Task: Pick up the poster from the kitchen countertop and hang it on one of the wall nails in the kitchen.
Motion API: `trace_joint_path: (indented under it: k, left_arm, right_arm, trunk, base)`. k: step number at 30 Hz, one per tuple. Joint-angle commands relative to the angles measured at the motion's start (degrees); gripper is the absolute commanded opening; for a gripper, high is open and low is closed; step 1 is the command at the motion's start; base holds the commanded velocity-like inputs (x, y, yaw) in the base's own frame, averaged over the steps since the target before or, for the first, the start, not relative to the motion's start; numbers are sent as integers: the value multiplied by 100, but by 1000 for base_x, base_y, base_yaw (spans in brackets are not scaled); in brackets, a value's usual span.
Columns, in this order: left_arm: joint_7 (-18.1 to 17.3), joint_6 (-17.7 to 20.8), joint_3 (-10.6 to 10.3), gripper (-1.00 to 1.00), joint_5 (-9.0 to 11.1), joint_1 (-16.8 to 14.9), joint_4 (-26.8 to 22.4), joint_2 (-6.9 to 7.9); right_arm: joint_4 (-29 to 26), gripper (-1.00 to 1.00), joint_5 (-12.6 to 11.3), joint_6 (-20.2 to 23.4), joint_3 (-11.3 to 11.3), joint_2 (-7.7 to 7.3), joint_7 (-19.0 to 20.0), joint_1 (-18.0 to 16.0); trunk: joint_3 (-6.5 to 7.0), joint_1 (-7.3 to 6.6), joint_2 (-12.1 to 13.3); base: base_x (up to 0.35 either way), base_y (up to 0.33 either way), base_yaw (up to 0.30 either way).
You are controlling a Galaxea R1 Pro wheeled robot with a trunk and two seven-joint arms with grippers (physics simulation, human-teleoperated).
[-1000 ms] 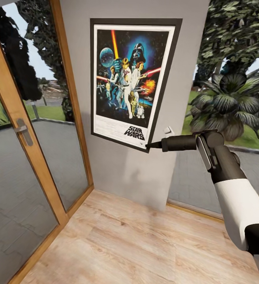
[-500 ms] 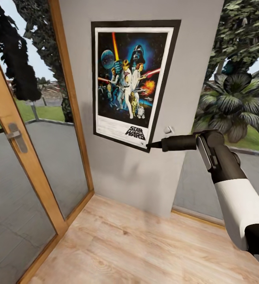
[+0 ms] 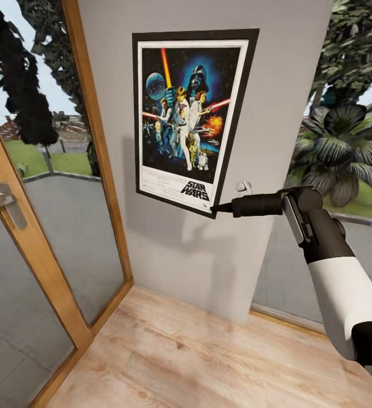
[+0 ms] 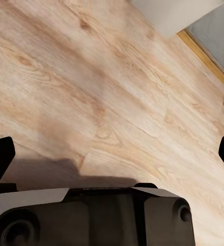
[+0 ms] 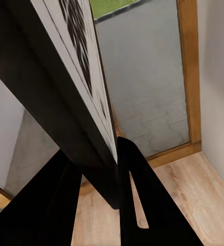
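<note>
While my right fingers (image 3: 215, 208) pinch the bottom corner of the upright, black-framed Star Wars film poster (image 3: 190, 116), at its 5 o'clock, it is held in the air in front of the grey wall panel (image 3: 220, 249), tilted a little, lower edge slanting. In the right wrist view the 2 dark fingers (image 5: 126, 174) close on the frame edge (image 5: 65, 102), 1 on each face. I cannot make out a nail behind the frame, so I judge the hanging unfinished: I should keep the clamp firm, ease the poster flat to the wall, and level it before letting go. My left fingers (image 4: 112, 154) are spread wide and empty above the pale wooden plank floor (image 4: 91, 77). At the poster's 9 o'clock stands a wood-framed glass door (image 3: 33, 226); at 3 o'clock, a small white knob (image 3: 242, 186) and leafy plants (image 3: 339, 147) outside.
</note>
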Motion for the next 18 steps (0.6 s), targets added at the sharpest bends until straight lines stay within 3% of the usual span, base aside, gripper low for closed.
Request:
trace_joint_path:
  k: [1, 8, 18]
  left_arm:
    - [-6, -25, -48, 100, 49, -6, -7, 4]
    - [1, -25, -44, 100, 49, -6, -4, 4]
    - [3, -139, -40, 100, 54, -6, -3, 4]
  right_arm:
    - [-1, -100, -33, 46, 8, -5, -7, -7]
    - [8, -100, -23, 46, 17, -3, -18, -7]
    - [16, -100, -9, 46, 33, 2, -67, -7]
  trunk:
    - [-13, 6, -12]
    - [-13, 6, -12]
    - [-13, 6, -12]
  base:
    - [247, 0, 0]
    - [176, 4, 0]
    - [146, 94, 0]
